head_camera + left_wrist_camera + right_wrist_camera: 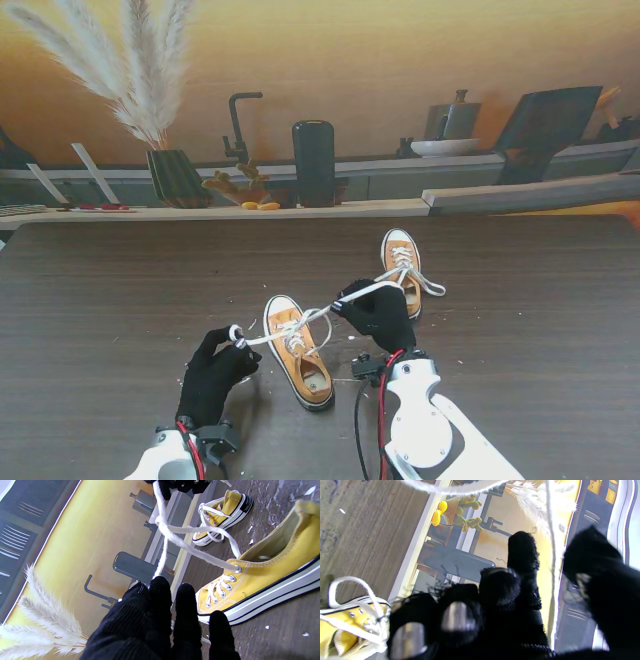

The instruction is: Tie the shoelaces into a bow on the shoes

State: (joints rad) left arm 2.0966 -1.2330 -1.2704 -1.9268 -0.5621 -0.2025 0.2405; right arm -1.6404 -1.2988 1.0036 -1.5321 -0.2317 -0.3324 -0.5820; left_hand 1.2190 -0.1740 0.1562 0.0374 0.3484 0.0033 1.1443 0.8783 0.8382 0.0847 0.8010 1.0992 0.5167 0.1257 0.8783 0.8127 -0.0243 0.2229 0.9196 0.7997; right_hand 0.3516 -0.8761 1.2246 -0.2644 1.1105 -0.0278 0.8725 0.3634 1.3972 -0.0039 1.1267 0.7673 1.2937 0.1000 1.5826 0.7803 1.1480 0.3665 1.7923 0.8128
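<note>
Lying on the dark wood table [100, 300], the near shoe [298, 350] had its long axis running from near-right to far-left in the stand view, the toe pointing away from the robot and slightly to its left, the heel opening nearest the robot. The far shoe [401, 268] stood farther off and to the right, its long axis nearly straight away from the robot, toe farthest; its own laces [425, 283] lay loose across the tongue and onto the table. The near shoe's shoelace [300, 322] was drawn up off the eyelets in two taut strands that crossed in one twist above the shoe, visible in the left wrist view as a knot-like crossing [161, 526]. The left hand [213, 378], gloved in black, was closed on one strand end to the left of the shoe, the lace emerging between its fingertips [160, 585]. The right hand [377, 313], also gloved, was held between the two shoes and was closed around the other strand, which ran past its fingers [522, 550].
</note>
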